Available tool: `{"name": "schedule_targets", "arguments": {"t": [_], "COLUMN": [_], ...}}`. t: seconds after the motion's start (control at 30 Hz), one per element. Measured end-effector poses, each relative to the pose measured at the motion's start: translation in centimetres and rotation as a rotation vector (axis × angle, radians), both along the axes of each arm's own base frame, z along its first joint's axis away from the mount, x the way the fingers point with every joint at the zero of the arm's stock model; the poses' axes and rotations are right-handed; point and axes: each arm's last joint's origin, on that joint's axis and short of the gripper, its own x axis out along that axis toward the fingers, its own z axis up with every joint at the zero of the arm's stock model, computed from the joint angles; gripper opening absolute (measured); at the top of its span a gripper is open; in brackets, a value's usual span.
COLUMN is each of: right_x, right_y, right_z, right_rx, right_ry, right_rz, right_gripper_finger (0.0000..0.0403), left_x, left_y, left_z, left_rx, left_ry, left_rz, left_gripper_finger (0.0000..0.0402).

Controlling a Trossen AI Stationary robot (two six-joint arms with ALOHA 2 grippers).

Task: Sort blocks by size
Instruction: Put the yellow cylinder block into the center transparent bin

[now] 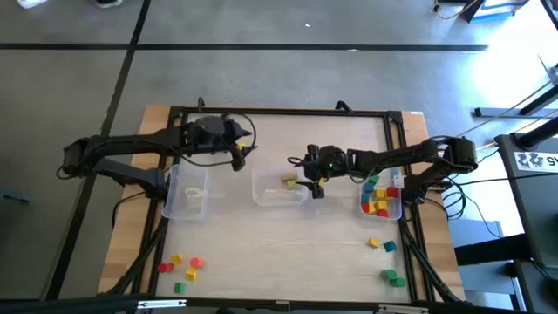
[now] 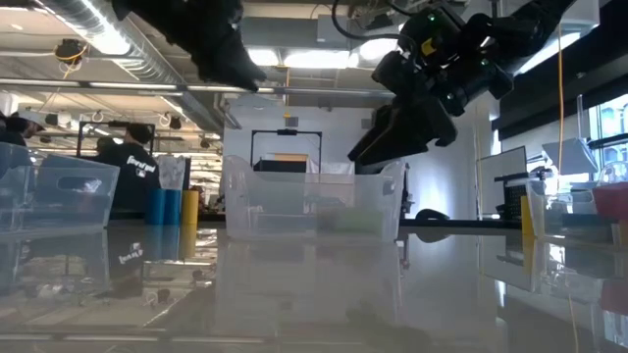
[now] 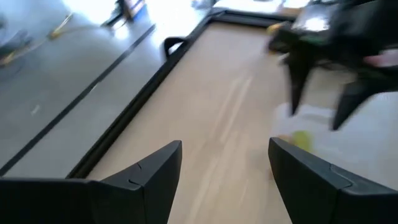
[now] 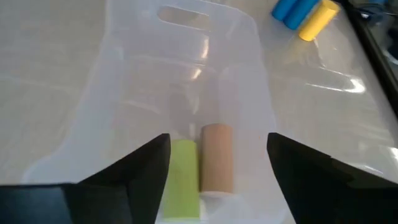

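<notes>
Right wrist view: fingers [image 4: 217, 180] apart above bin [image 4: 186, 93].

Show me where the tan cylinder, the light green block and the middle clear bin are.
tan cylinder [image 4: 217, 157], right wrist view, on its curved side.
light green block [image 4: 182, 176], right wrist view, on its top surface.
middle clear bin [image 1: 267, 197], high view, on its bare floor.

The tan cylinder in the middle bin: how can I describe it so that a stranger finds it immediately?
Of the three clear bins across the table, take the middle bin, under the right gripper, whose fingers are open. A short cylinder and a block lie in it side by side. The tan cylinder is the brownish one; its neighbour is a yellow-green block.
</notes>
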Motion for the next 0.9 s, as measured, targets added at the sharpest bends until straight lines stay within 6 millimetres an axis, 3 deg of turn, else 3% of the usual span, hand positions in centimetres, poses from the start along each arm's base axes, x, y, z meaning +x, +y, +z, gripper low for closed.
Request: {"name": "schedule_targets", "arguments": {"t": [0.4,0.9], "right_x": [0.0,0.0], "right_y": [-0.2,-0.2], "right_z": [0.0,0.0], "right_rx": [-0.032,-0.034], "right_ry": [0.003,0.001], "right_rz": [-0.037,-0.037], "right_gripper_finger": [0.0276,0.0276], "left_x": [-3.5,-4.1], "left_y": [5.6,10.7], "left_z": [-1.8,-8.3], "left_rx": [-0.143,-0.327], "left_ry": [0.142,0.460], "left_rz": [0.383,0.575], "left_gripper_finger": [0.0237,0.0237]}}
